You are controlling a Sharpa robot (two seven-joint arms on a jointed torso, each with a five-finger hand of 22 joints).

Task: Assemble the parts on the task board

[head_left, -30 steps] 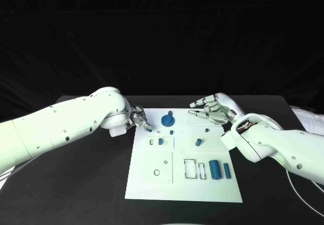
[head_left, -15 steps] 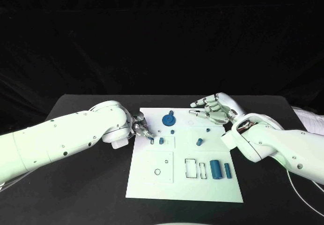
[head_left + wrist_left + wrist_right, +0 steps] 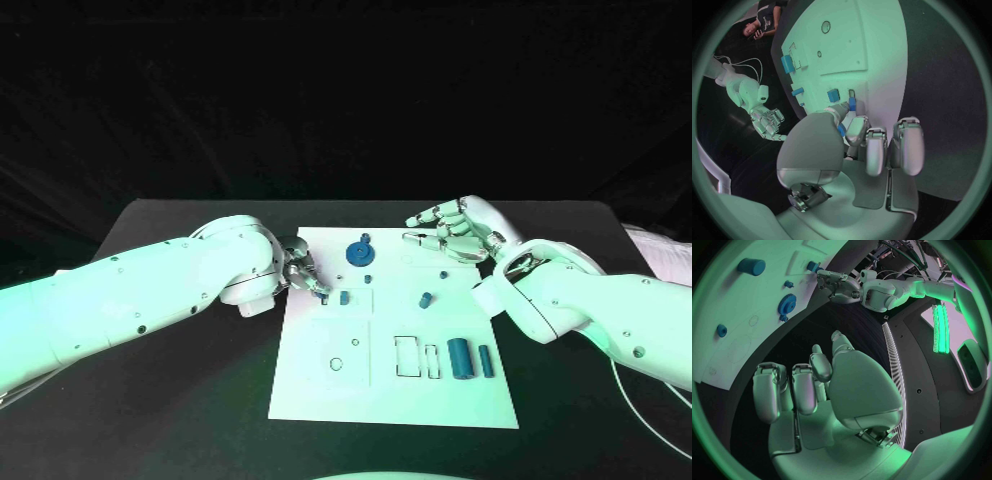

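Observation:
The white task board (image 3: 389,400) lies mid-table. My left hand (image 3: 303,273) is at its left edge and pinches a small blue part (image 3: 852,104) between thumb and a finger, its tip at a narrow slot (image 3: 326,297) beside a seated blue block (image 3: 346,297). In the left wrist view the left hand (image 3: 861,145) has its other fingers curled. My right hand (image 3: 454,232) hovers over the board's far right corner with fingers apart and nothing in it. On the board sit a blue gear (image 3: 361,256), a blue peg (image 3: 426,299), a blue cylinder (image 3: 459,359) and a blue bar (image 3: 486,361).
Black table (image 3: 173,400) surrounds the board on all sides. A white object (image 3: 666,255) lies at the table's far right edge. Empty outlined recesses (image 3: 408,358) sit next to the cylinder. The right wrist view shows the gear (image 3: 787,302) and the cylinder (image 3: 751,266).
My left hand has moved nearer along the board's left edge, from beside the gear to the narrow slot, carrying the small blue part. My right hand has stayed in place.

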